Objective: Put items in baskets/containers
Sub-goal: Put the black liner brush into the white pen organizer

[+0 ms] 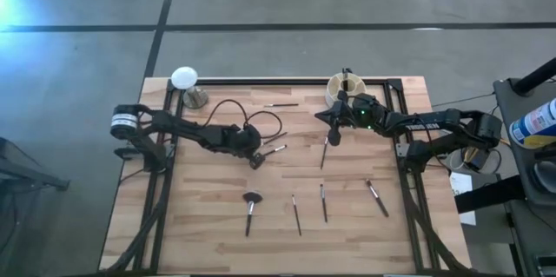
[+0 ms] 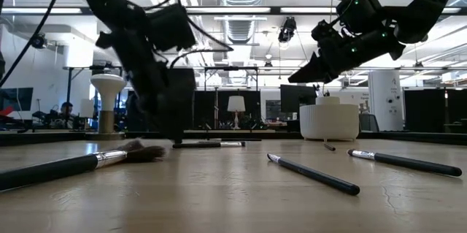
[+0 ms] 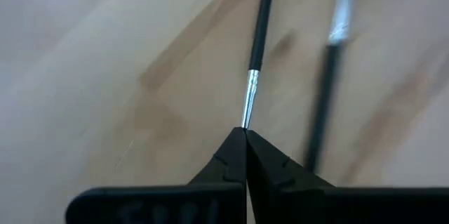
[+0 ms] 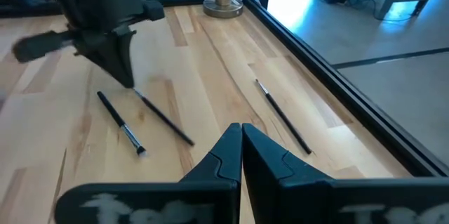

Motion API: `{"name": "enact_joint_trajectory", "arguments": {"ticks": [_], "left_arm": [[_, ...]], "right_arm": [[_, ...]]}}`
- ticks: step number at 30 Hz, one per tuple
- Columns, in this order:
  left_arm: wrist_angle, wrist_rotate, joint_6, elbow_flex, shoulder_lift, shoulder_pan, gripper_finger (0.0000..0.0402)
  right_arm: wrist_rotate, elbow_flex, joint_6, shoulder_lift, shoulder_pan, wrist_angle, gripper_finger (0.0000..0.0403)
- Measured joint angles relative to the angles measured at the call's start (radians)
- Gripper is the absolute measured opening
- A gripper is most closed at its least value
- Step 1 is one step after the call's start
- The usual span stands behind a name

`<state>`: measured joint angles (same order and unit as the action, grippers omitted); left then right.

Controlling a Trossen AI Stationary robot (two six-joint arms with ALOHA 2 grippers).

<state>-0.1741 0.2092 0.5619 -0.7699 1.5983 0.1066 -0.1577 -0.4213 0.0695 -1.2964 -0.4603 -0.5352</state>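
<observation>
The cup (image 1: pixel 341 91) stands at the surface's (image 1: pixel 208 216) far edge, toward 1 o'clock from the centre, with one brush sticking up out of it. In the low view it shows as a ribbed white cup (image 2: pixel 330 121) beyond the loose brushes.

Two brushes lie near the middle. One (image 1: pixel 274 149) lies at the tip of the left gripper (image 1: pixel 257 161), whose fingers (image 3: pixel 231 161) are pressed together with the silver ferrule of this brush (image 3: pixel 251 90) meeting their tips; whether they pinch it I cannot tell. A second brush (image 3: pixel 330 76) lies just beside it.

Another brush (image 1: pixel 325 151) lies slanted below the right gripper (image 1: pixel 333 135), which hangs above the surface at 7 o'clock from the cup. Its fingers (image 4: pixel 223 155) are pressed together on nothing.

A thin brush (image 1: pixel 281 104) lies toward 12 o'clock, left of the cup. Along the near side, toward 6 o'clock, lie the fluffy brush (image 1: pixel 251 207) and three slim ones (image 1: pixel 296 214), (image 1: pixel 323 202), (image 1: pixel 377 198).

A white disc on a stand (image 1: pixel 185 82) sits at the far left corner, about 11 o'clock.
</observation>
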Motion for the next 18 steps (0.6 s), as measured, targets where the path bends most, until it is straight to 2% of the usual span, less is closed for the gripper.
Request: {"name": "enact_joint_trajectory", "arguments": {"ticks": [5,11,18], "left_arm": [[0.019,-0.034,-0.038,-0.004,-0.072,0.025,0.0],[0.027,-0.051,-0.041,-0.005,-0.124,0.048,0.0],[0.021,-0.064,-0.035,-0.005,-0.081,0.035,0.0015]], "right_arm": [[0.0,-0.019,-0.03,0.0,0.006,0.004,0.0013],[0.0,-0.056,-0.01,-0.033,0.061,0.006,0.0055],[0.0,-0.132,-0.009,-0.126,0.09,0.071,0.0108]]}}
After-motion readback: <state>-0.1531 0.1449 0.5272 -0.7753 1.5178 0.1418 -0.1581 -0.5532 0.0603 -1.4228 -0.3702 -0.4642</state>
